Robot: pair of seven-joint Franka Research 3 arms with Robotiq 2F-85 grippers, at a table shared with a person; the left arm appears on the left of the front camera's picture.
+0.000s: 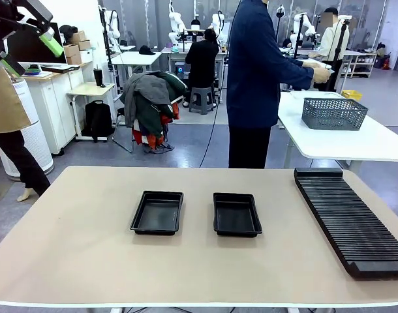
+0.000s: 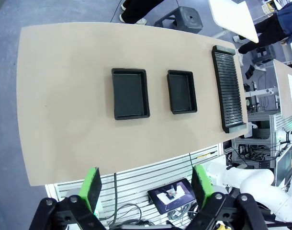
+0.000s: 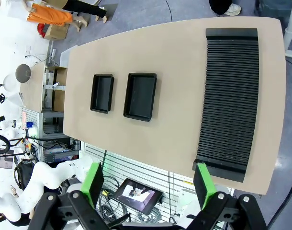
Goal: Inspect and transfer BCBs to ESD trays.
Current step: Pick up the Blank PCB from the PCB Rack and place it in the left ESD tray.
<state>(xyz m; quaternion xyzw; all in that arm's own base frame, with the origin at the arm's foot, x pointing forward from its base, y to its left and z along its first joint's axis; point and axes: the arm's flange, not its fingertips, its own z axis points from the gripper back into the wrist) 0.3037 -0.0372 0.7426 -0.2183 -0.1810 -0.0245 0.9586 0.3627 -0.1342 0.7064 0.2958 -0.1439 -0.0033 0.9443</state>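
Note:
Two empty black ESD trays lie side by side mid-table: the left tray [image 1: 157, 212] [image 2: 130, 93] [image 3: 102, 93] and the right tray [image 1: 237, 214] [image 2: 182, 91] [image 3: 141, 96]. The BCBs are out of view. My left gripper [image 2: 147, 187] hangs high above the table's near edge, open, with nothing between its green fingers [image 2: 92, 189]; it also shows at the top left of the front view, both green pads [image 1: 52, 44] visible. My right gripper [image 3: 148, 183] is likewise high over the near edge and open, its fingers [image 3: 203, 184] holding nothing.
A long black ribbed rack [image 1: 352, 222] [image 2: 227, 88] [image 3: 230, 100] lies along the table's right side. A person [image 1: 254, 78] stands at the far edge, turned away towards a white side table holding a grey basket [image 1: 334, 112].

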